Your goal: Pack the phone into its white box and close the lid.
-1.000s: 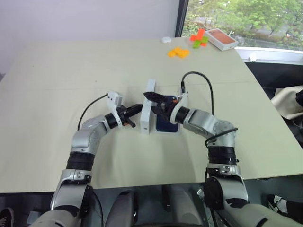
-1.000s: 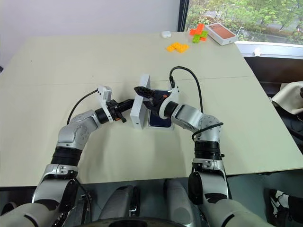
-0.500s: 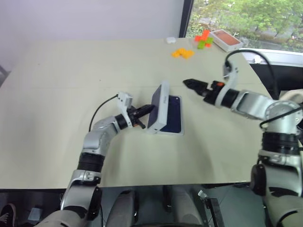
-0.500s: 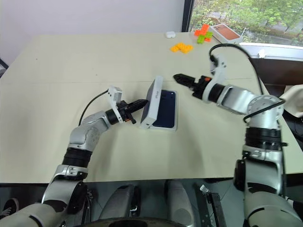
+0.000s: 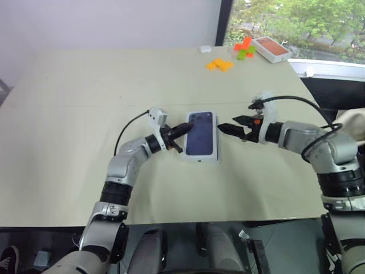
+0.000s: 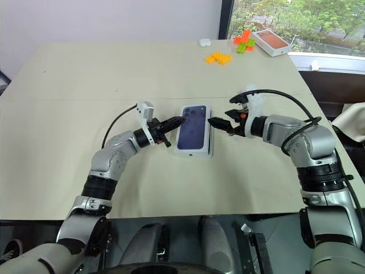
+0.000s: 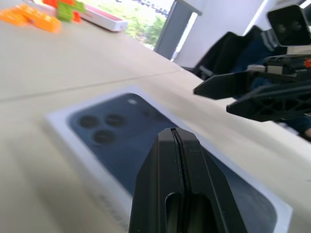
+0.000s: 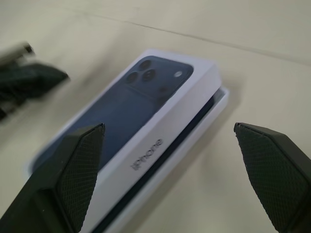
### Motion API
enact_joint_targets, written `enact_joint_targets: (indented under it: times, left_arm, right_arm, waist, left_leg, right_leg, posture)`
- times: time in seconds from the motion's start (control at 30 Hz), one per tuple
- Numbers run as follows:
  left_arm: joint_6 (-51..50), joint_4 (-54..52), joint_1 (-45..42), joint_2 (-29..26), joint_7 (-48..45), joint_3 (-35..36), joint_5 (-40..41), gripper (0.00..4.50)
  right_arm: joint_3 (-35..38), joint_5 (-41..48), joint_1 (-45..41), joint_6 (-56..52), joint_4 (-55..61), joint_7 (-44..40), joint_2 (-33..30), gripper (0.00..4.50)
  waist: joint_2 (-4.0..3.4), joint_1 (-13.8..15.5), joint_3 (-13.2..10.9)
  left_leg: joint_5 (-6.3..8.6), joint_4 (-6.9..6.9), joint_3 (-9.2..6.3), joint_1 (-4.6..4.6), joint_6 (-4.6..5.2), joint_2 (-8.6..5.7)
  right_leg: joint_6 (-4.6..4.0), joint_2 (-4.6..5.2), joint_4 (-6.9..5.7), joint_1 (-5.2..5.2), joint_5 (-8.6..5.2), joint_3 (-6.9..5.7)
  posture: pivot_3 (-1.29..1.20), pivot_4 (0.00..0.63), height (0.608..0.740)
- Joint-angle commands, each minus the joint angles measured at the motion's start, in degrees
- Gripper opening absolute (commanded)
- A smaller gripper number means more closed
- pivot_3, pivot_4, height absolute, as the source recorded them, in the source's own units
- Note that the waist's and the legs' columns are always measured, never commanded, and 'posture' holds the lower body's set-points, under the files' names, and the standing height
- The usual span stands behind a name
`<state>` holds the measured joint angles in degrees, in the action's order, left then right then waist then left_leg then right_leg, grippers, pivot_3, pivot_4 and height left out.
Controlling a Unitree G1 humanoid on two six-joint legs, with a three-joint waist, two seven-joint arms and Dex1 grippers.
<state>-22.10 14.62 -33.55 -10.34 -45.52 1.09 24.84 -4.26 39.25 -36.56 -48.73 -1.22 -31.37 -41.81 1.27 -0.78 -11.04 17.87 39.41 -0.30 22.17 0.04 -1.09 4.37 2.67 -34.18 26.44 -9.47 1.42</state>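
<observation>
Near the middle of the table: the lid, printed side up with the dark blue phone picture and camera lenses, lying over the white box but not fully seated. On the side toward the right gripper, lid edge raised and offset, leaving the tray's rim showing, with a dark navy strip of the phone visible in the gap between lid and tray.

Left gripper at about 9 o'clock of the lid, fingers pressed together into one black wedge, tip over the lid's near-left edge; whether touching the printed top or just above it, cannot tell. Seen along its own fingers, tip lying over the printed phone picture, to the right of the three printed lenses.

Right gripper at about 3 o'clock of the lid, just beside its right long edge, fingers spread wide apart and holding nothing. Seen along its fingers, lid and tray lying between and beyond the two pads, untouched by either.

The two grippers pointing at each other across the lid, one on each long side.

Far off, at about 1 o'clock of the lid near the table's far edge: orange blocks, orange and green blocks, an orange-topped white box, and a small white object.
</observation>
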Motion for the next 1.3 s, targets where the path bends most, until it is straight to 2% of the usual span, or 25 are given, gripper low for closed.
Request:
enact_joint_targets:
  times: [0.03,0.1,0.33,0.77,1.03,1.3]
  left_arm:
    - [0.18,-3.33,-0.73,-2.09,0.37,1.58,0.56,0.00]
    - [0.54,-3.86,0.14,-3.97,1.28,1.53,-0.90,0.00]
    - [0.54,-4.17,3.55,-8.10,2.99,-0.32,-4.63,0.00]
    - [3.95,7.61,-0.98,-4.47,3.84,-8.17,-13.88,0.00]
    - [4.99,7.52,-1.57,1.14,5.15,-9.54,-14.14,0.00]
    - [4.55,3.88,0.12,2.43,6.13,-8.35,-13.34,0.00]
  right_arm:
    - [0.20,-5.69,-0.93,5.09,0.57,-1.81,0.11,4.23]
    - [-1.25,-10.03,0.08,8.74,0.56,-2.72,-0.19,3.61]
    - [-2.21,-18.35,4.29,14.31,3.23,-1.76,2.20,0.02]
    - [-3.67,-26.22,5.49,17.27,4.70,-3.02,5.59,0.02]
    - [-4.39,-29.45,6.98,18.70,5.91,-4.75,5.42,0.02]
    - [-4.72,-30.71,7.35,18.06,6.70,-5.93,6.08,0.02]
  waist:
    - [0.00,0.06,0.00]
    - [0.00,0.12,0.00]
    - [0.00,0.16,0.00]
    - [0.00,0.18,0.00]
    - [0.00,0.37,0.00]
    - [0.00,0.17,0.00]
  left_leg:
    - [0.00,0.00,0.00,0.00,0.00,0.00]
    - [0.00,0.00,-0.01,0.00,-0.01,-0.01]
    - [0.00,-0.01,-0.02,0.01,-0.01,-0.06]
    - [-0.02,0.19,-0.02,-0.10,-0.03,-0.09]
    - [-0.01,0.29,-0.04,-0.11,-0.03,-0.08]
    - [0.00,0.46,-0.06,-0.15,-0.01,-0.08]
  right_leg:
    - [0.00,0.00,0.00,0.00,0.00,0.00]
    - [0.00,0.01,-0.01,0.00,0.00,-0.01]
    - [-0.01,0.10,-0.01,0.00,0.00,-0.01]
    - [-0.01,0.07,-0.03,-0.23,0.04,-0.03]
    - [-0.01,0.10,-0.07,-0.29,0.04,-0.04]
    - [0.07,0.08,-0.04,-0.43,0.08,-0.03]
  posture:
    - [0.00,0.150,0.740]
    - [0.00,0.150,0.740]
    - [0.00,0.150,0.740]
    - [0.00,0.150,0.740]
    - [0.00,0.150,0.740]
    - [0.00,0.150,0.740]
